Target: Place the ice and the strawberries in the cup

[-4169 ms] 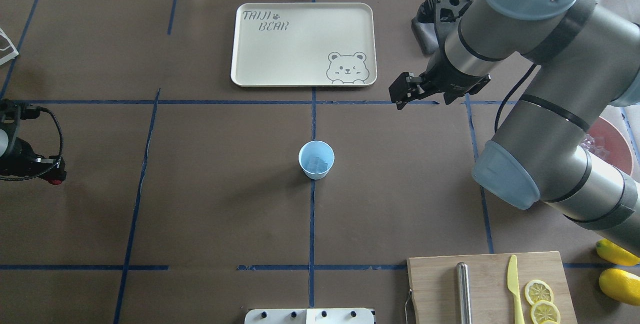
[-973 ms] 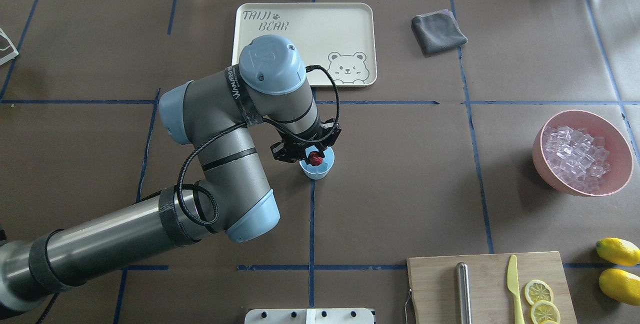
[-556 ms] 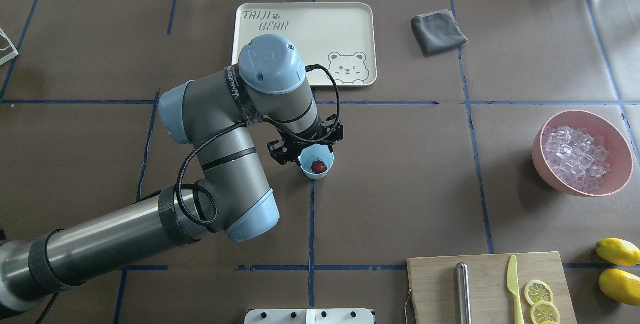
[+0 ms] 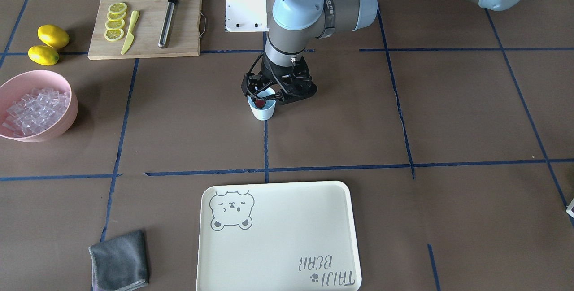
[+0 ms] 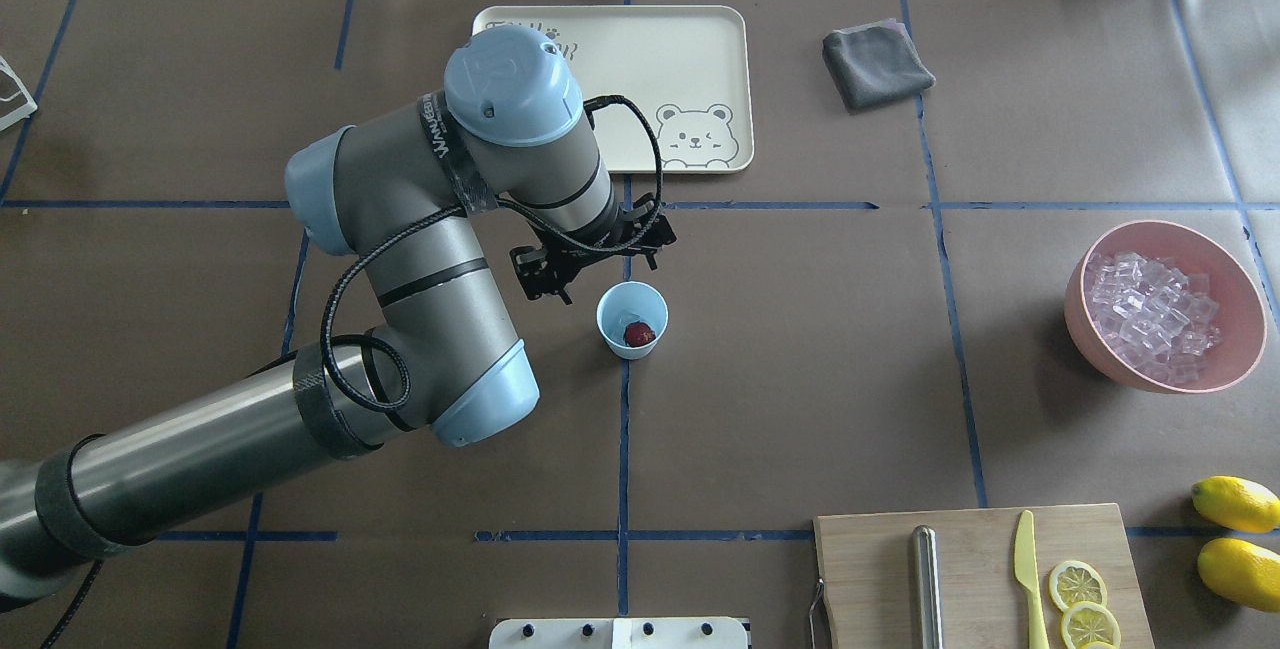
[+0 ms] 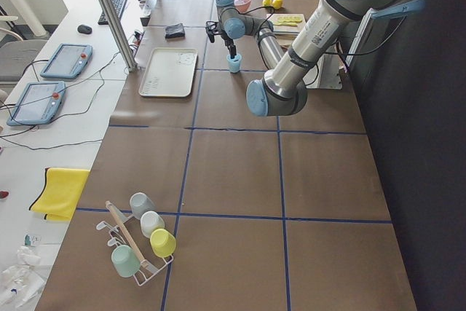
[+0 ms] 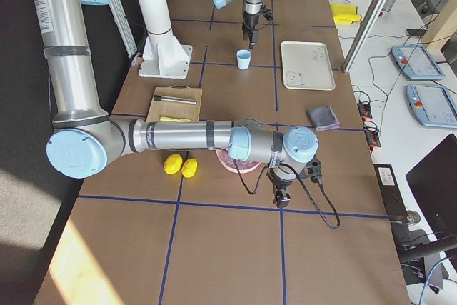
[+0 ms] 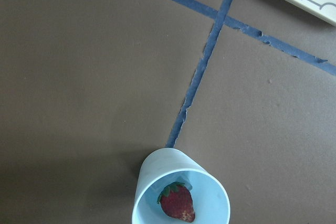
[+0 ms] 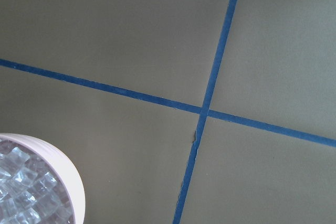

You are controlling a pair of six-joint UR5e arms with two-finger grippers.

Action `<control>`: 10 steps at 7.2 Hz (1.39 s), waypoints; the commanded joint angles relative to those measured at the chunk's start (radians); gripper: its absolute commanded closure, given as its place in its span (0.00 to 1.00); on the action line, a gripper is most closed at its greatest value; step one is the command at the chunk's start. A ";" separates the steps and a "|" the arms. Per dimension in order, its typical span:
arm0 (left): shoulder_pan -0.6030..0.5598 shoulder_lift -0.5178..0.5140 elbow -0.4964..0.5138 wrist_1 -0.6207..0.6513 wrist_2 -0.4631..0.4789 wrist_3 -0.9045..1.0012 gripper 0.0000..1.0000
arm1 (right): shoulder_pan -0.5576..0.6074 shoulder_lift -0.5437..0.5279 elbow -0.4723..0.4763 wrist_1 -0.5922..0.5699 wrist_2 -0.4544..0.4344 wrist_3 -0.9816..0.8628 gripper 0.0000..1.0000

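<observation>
The pale blue cup (image 5: 632, 320) stands at the table's middle on a blue tape line. One red strawberry (image 5: 640, 334) lies inside it, also seen in the left wrist view as the strawberry (image 8: 177, 202) in the cup (image 8: 181, 190). A pale ice cube (image 5: 624, 313) shows beside the berry. My left gripper (image 5: 598, 267) hangs open and empty, up and to the left of the cup's rim. More ice (image 5: 1150, 314) fills the pink bowl (image 5: 1232, 274) at the right. My right gripper (image 7: 280, 196) shows only in the exterior right view, beside that bowl, and it is open and empty.
A cream bear tray (image 5: 700, 49) lies behind the cup, partly under my left arm. A grey cloth (image 5: 877, 64) sits at the back right. A cutting board (image 5: 975, 584) with knife, metal rod and lemon slices is front right, beside two lemons (image 5: 1235, 504).
The left gripper let the strawberry drop into the cup, then rose and drew back to the left. The right arm left the overhead view, which uncovered the pink bowl.
</observation>
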 commanded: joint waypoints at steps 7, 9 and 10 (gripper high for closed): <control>-0.346 0.402 -0.502 0.592 -0.024 0.913 0.00 | 0.030 -0.033 -0.071 0.245 -0.009 0.072 0.00; -0.509 0.553 -0.500 0.595 -0.042 1.206 0.00 | 0.032 -0.034 -0.045 0.239 -0.001 0.103 0.00; -0.595 0.646 -0.502 0.586 -0.092 1.340 0.00 | 0.032 -0.036 -0.043 0.240 0.000 0.103 0.00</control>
